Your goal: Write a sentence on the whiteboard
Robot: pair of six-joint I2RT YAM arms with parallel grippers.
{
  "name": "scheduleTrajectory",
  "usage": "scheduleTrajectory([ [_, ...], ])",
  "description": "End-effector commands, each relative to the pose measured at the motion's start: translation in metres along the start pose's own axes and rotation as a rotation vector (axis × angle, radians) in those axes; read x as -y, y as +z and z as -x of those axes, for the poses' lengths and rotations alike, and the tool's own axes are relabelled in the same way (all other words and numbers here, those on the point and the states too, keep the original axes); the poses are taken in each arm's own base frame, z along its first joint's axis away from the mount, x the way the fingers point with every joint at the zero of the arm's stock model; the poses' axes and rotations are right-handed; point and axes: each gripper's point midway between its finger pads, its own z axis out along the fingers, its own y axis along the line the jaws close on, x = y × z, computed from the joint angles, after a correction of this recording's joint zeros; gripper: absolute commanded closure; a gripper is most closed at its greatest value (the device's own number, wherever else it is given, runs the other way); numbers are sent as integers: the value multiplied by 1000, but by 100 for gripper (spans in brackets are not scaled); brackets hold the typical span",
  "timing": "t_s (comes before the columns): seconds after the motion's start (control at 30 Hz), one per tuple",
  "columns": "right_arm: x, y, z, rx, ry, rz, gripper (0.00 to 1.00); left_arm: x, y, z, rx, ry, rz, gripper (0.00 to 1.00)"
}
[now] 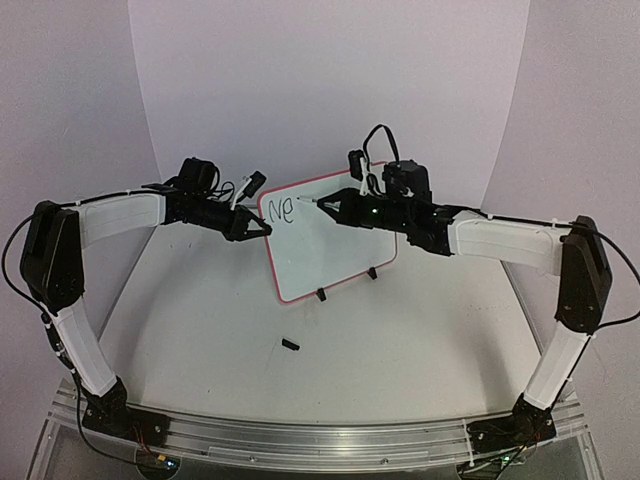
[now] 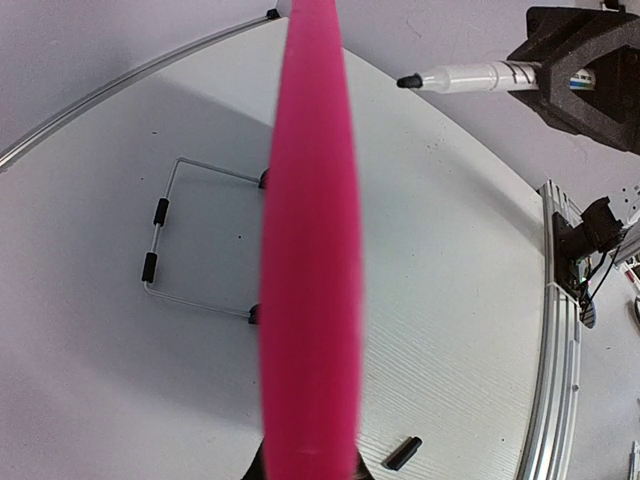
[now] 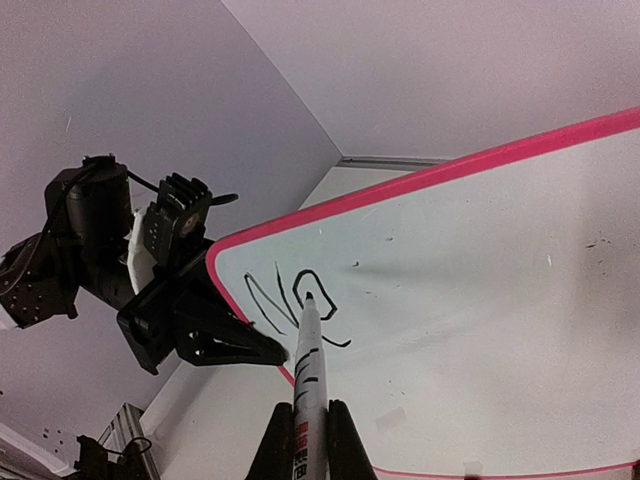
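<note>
Board [image 1: 335, 250]: stands mid-table [image 1: 200, 330], leaning back on a thin wire stand [image 2: 160, 240], face toward the arms. A light prop like that would likely slide or rock under a pen.

Left claw [image 1: 262, 228]: pinching the board's left edge, near the top. In its own wrist view the pink frame runs straight down between the fingers. Judged purpose: brace the board against writing pressure.

Right claw [image 1: 335, 207]: pressed together on the marker [image 1: 312, 201]. It grips the barrel well back, so the tip sticks out far ahead and the fingers stay off the board face. The marker lies roughly level, pointing left.

Sentence [image 3: 290, 300]: only begun. There is an N and a rounded second letter in the board's top left corner. The marker tip sits at that second letter's loop; touching or just off it, cannot tell.

Cap [image 1: 290, 345]: a small black piece on the table in front of the board, apart from both arms. Probably the marker's cap.

Judgement: early stage, most of the board is blank. Starting top left leaves room for the rest. Coming strokes want light, even pressure.
</note>
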Motion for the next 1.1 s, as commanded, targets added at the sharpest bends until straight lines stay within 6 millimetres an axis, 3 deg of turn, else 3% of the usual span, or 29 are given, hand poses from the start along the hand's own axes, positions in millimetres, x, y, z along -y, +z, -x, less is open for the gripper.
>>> scheduleTrajectory([
  [0.0, -8, 8, 15, 31, -16, 33, 100, 19, 0, -10, -56, -24, -34, 100],
  [0.57, 9, 20, 8, 21, -2, -5, 100, 20, 0, -11, -59, -20, -32, 100],
  [1.07, 28, 13, -18, -25, 19, -58, 100, 20, 0, -10, -58, -19, -30, 100],
])
